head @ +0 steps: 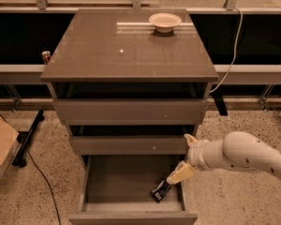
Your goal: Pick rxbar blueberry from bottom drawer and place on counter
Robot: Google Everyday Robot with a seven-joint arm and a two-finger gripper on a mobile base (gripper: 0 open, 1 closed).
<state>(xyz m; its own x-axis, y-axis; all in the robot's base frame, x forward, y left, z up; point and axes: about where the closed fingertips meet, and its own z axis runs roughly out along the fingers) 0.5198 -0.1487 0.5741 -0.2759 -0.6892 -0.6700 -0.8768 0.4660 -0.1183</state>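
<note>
The rxbar blueberry [160, 191] lies in the open bottom drawer [122, 182], in the near right corner. Its long side runs from 7 o'clock up to 1 o'clock. The gripper [185, 156] hangs by the drawer's right side, so the bar sits at 7 o'clock from it. Its two fingers are spread apart and hold nothing. The lower finger [180, 174] is just beside the bar's top end. I think it needs to dip a bit more.

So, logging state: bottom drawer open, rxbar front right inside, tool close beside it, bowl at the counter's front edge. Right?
No: the camera view shows the bowl at the counter's back edge. Otherwise yes: bottom drawer open, rxbar front right inside, tool close beside it.
</note>
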